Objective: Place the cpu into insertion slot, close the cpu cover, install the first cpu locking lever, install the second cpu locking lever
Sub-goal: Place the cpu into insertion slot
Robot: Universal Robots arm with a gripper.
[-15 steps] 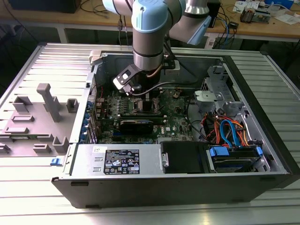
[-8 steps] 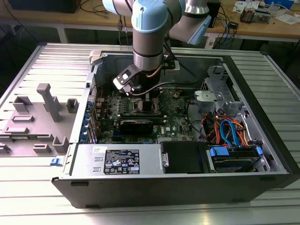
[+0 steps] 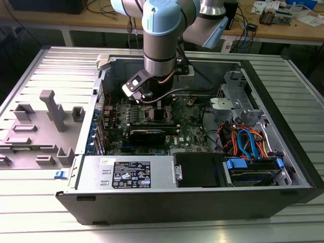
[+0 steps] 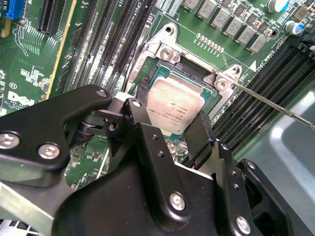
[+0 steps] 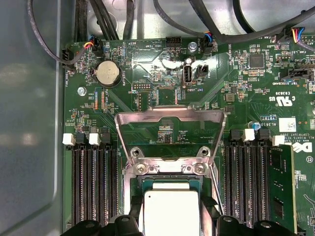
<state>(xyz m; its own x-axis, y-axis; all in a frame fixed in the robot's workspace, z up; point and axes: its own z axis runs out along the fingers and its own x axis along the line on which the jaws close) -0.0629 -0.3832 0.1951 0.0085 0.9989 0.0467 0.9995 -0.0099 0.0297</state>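
The cpu [image 4: 174, 105], a small square chip with a dull grey top, sits between my gripper's [image 4: 172, 112] black fingers [image 4: 203, 129], which are closed on its two sides. It is level and lies in or just over the insertion slot [image 4: 165, 51], whose silvery rim shows around it. In the first wrist view the cpu [image 5: 170, 209] is at the insertion slot [image 5: 167, 169], and the cpu cover [image 5: 170, 114] stands swung up and open behind it. A thin wire locking lever [image 4: 275, 105] sticks out beside the socket. In the exterior view my gripper [image 3: 152, 104] reaches down into the open computer case.
Long black memory slots [image 5: 91, 187] flank the socket on both sides. A black graphics card [image 3: 152, 134] lies near the socket, a power supply [image 3: 131, 174] along the front. Coloured cables [image 3: 248, 144] and drive bays are on the exterior view's right, and a grey fixture [image 3: 48, 109] stands outside on its left.
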